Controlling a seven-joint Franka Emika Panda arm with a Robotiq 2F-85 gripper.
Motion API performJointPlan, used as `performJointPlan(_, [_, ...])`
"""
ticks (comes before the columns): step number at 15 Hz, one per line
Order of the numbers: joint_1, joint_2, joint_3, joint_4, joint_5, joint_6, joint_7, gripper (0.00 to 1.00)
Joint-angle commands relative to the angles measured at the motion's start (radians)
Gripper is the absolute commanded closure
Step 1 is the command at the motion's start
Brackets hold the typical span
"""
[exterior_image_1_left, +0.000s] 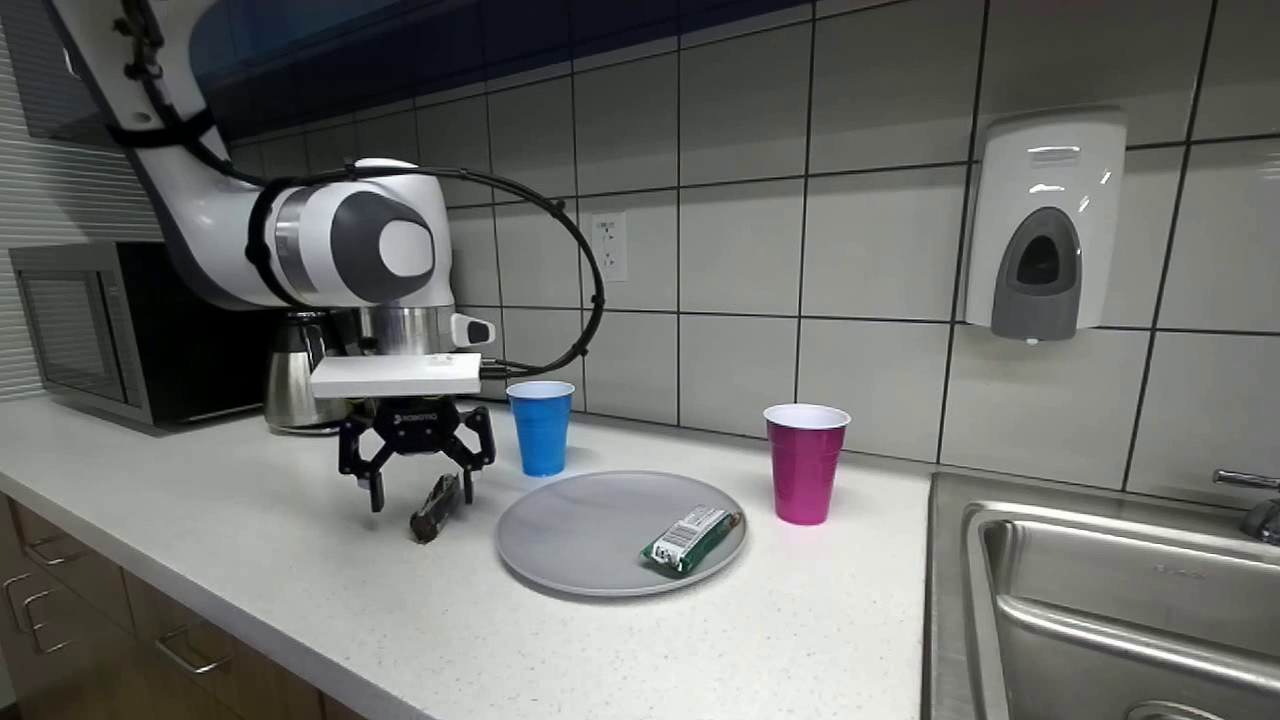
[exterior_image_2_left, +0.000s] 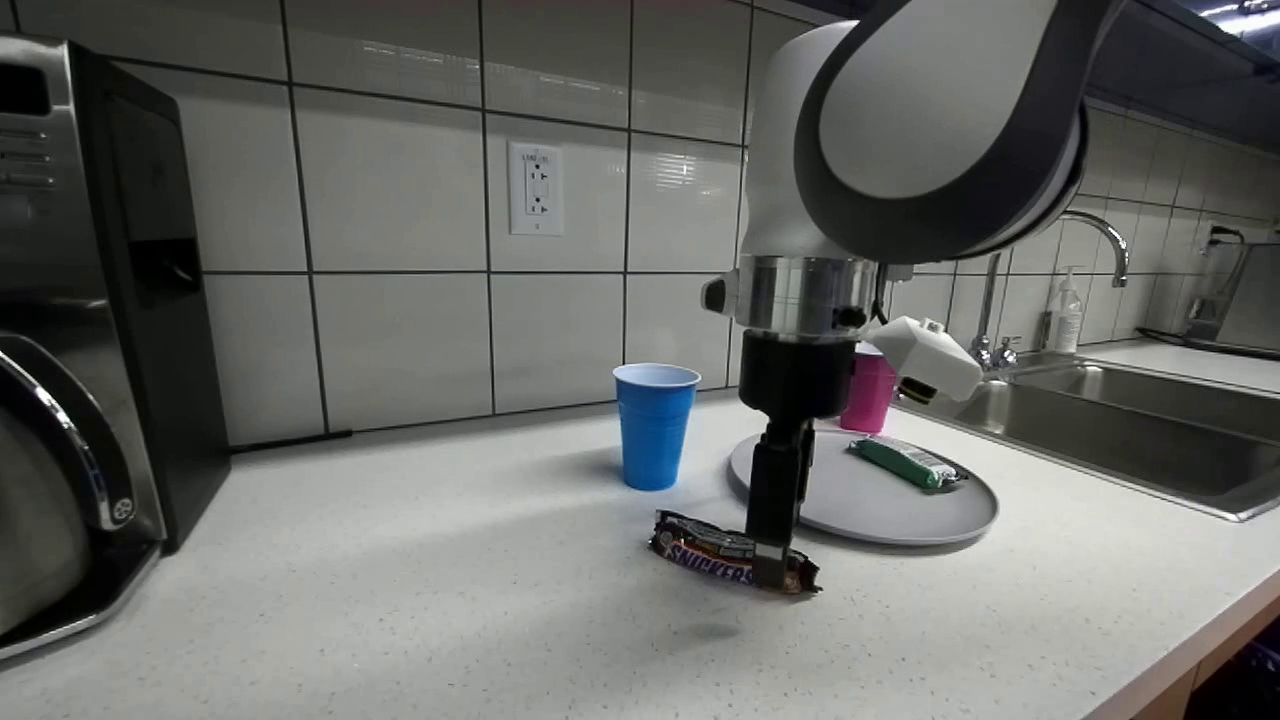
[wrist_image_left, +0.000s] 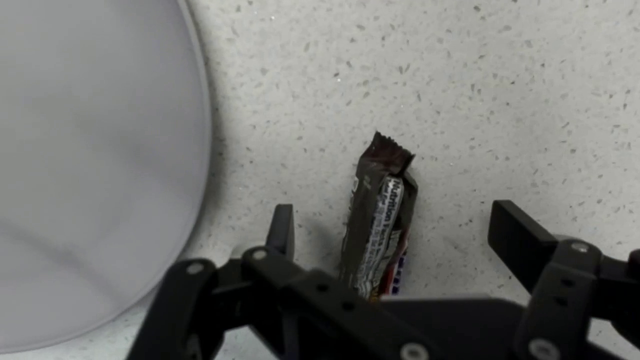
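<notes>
My gripper (exterior_image_1_left: 422, 491) is open, with its fingers pointing down just above the counter. It also shows in an exterior view (exterior_image_2_left: 772, 565) and in the wrist view (wrist_image_left: 395, 231). A dark brown Snickers bar (wrist_image_left: 377, 225) lies on the counter between the spread fingers, nearer the left finger in the wrist view, with a gap on both sides. The bar shows in both exterior views (exterior_image_1_left: 436, 510) (exterior_image_2_left: 700, 545); its near end is hidden by the gripper in the wrist view. A grey plate (exterior_image_1_left: 570, 530) beside it bears a green-wrapped bar (exterior_image_1_left: 690, 540).
A blue cup (exterior_image_1_left: 541, 430) stands behind the plate near the tiled wall. A magenta cup (exterior_image_1_left: 805, 465) stands on the plate's sink side. A steel sink (exterior_image_1_left: 1000, 620), a steel jug (exterior_image_1_left: 300, 380) and a microwave (exterior_image_1_left: 150, 330) are also there.
</notes>
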Motion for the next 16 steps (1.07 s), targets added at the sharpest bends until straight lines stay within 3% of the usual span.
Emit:
performJointPlan(1, [-0.013,0.030,0.012,0.041,-0.053,-0.009,0.033,0.00])
performJointPlan(9, [0.004,0.066,0.000,0.089,-0.138,-0.011,0.144,0.00])
performJointPlan(16, [0.015,0.084,0.003,0.113,-0.148,-0.026,0.224,0.00])
